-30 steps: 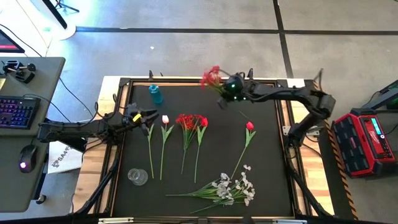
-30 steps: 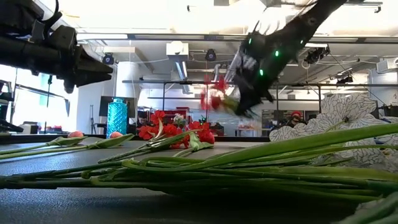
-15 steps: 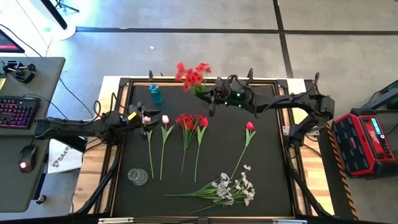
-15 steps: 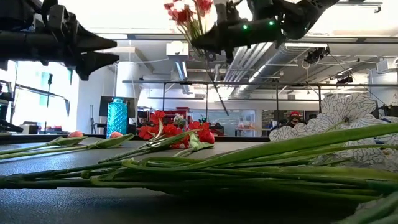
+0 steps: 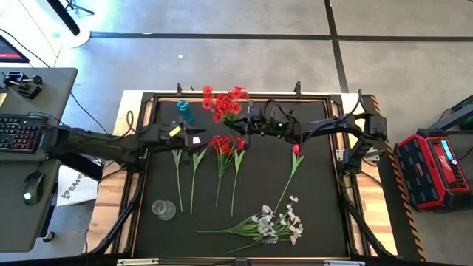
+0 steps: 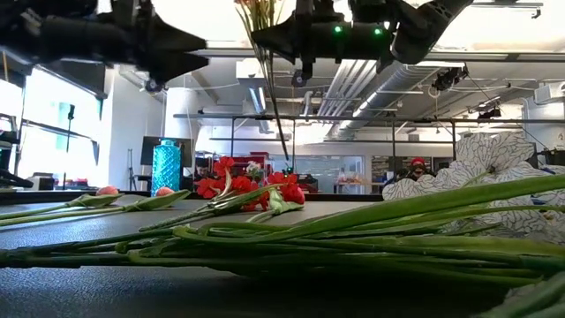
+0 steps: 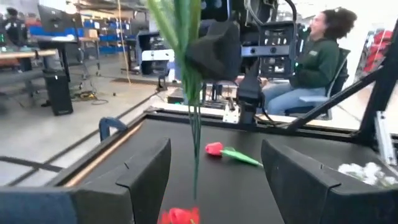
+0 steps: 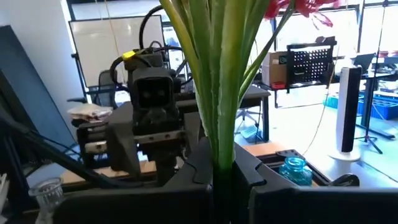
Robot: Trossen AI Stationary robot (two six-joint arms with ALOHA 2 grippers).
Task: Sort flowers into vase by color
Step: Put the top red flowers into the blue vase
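Note:
My right gripper (image 5: 242,123) hangs over the table's far middle, shut on a bunch of small red blooms (image 5: 222,102). Its long green stem (image 6: 278,115) hangs down, clear of the table. My left gripper (image 5: 199,138) faces it, level and open, a little short of the stem. A second red bunch (image 5: 226,145), two red tulips (image 5: 296,150) and two more stemmed flowers (image 5: 194,174) lie flat on the black table. A white spray (image 5: 277,222) lies at the near edge. A teal vase (image 5: 185,111) stands far left and a clear glass vase (image 5: 163,210) near left. My right gripper pinches the bunch's green stems and leaves (image 8: 221,149) between its two fingers, below the blooms. The fingers come in level from the table's right, across the stems. The bunch stands upright, blooms above the fingers and the stem hanging below, lifted clear of the table.
A raised frame (image 5: 222,94) runs around the black table. A person (image 7: 317,59) sits beyond the table's right side. A red case (image 5: 436,166) stands right of the table, and a desk with a keyboard (image 5: 18,133) stands to its left.
My right gripper has carried the red bunch toward the table's left and a little upward, tipping from slanted downward to level. The bunch has swung upright, its stem now hanging. My left gripper has risen, moved toward the table's right and the bunch, and opened wider.

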